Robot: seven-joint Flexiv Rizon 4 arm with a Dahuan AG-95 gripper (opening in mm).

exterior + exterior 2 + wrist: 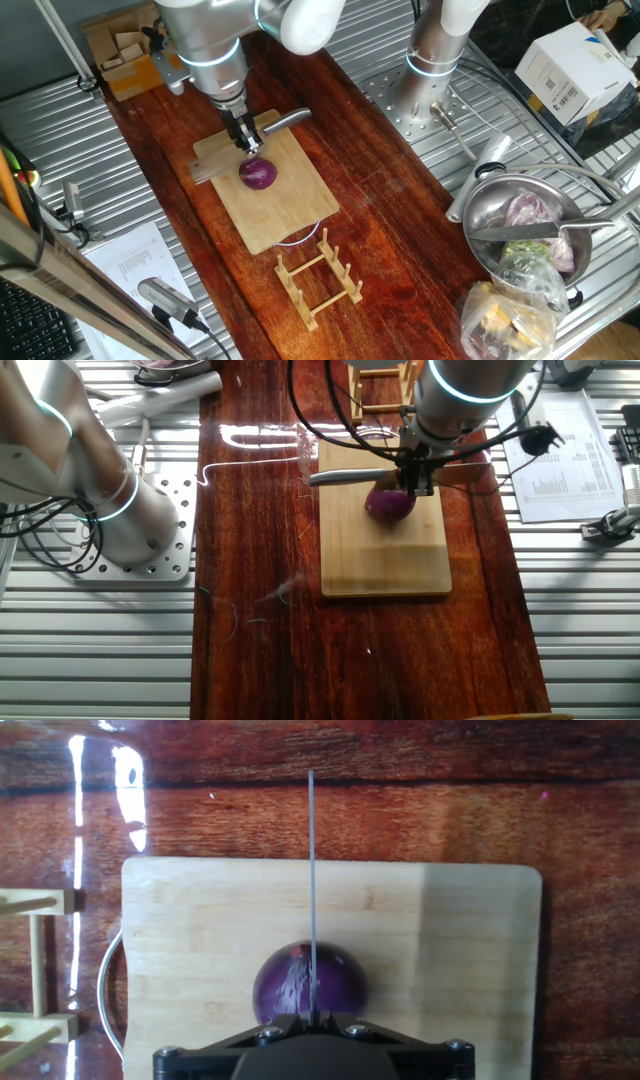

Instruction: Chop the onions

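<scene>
The arm (pixel 205 40) reaches straight down over the table (pixel 380 210) and bamboo board (pixel 290 205). Its gripper (pixel 243 140) is clamped on a knife (pixel 345 477), blade edge-on right above the red onion (pixel 258 174) mid-board.

Gripper (pixel 245 140) is hanging over the bamboo cutting board (pixel 275 205), fingers (pixel 250 143) clamping a knife (pixel 262 131) whose blade is held edge-on just above the onion. Red onion (pixel 258 174) is sitting on the board just below the fingers. Wooden rack (pixel 318 277) is standing near the board's near edge on the dark wood surface (pixel 400 240).
</scene>
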